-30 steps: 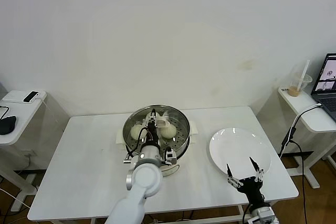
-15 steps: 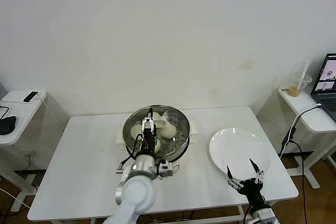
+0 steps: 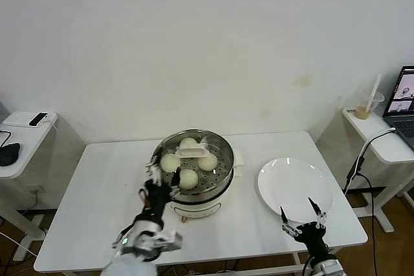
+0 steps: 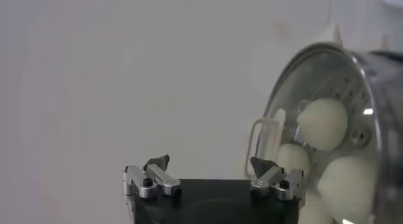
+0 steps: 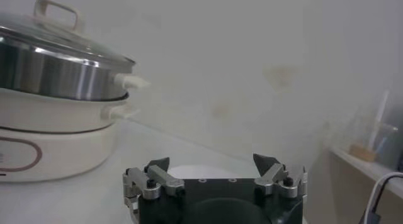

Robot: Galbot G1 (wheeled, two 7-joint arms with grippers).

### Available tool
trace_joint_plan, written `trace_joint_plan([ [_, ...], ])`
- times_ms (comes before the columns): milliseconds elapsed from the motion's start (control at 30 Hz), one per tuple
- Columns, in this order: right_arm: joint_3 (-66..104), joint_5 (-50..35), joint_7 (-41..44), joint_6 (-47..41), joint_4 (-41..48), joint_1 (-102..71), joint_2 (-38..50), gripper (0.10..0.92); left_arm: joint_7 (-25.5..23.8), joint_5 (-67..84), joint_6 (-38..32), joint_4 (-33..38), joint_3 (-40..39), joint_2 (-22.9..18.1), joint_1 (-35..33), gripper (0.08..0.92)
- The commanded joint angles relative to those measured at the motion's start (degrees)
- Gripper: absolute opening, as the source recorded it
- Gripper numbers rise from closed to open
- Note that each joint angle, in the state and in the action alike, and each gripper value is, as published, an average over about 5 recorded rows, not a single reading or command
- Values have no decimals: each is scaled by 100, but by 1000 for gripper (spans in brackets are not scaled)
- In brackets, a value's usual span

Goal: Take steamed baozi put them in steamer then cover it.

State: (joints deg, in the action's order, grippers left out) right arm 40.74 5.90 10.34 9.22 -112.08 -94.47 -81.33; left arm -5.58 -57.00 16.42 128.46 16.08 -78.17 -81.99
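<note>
- Clear glass lid [image 3: 191, 151] is sitting on the shiny steel steamer [image 3: 222, 184] mid-bench, covering four cream-white buns [image 3: 188, 178].
- Left gripper [image 3: 157, 181], fingers apart, is hanging beside it; looks like it's letting go.
- Right gripper [image 3: 301, 214], fingers apart, is idling by the bench's front edge.

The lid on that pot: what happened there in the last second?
The left gripper let go of the lid, opened, and drew back from above the steamer toward the robot. The lid stays on, four baozi under it. The right gripper, open, and the plate did not move.
</note>
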Motion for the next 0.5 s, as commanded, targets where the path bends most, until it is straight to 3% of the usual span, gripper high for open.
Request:
trace_joint_plan([
  [33, -58, -106, 18, -55, -21, -54, 47, 823, 1132, 5295, -1964, 34, 2263, 42, -1331, 823],
  [267, -55, -266, 47, -165, -158, -148, 101, 823, 1267, 6983, -2192, 13, 2517, -67, -1946, 823],
  [500, -16, -380, 49, -295, -229, -249, 139, 823, 1344, 7018, -2890, -413, 2483, -238, -2434, 823],
])
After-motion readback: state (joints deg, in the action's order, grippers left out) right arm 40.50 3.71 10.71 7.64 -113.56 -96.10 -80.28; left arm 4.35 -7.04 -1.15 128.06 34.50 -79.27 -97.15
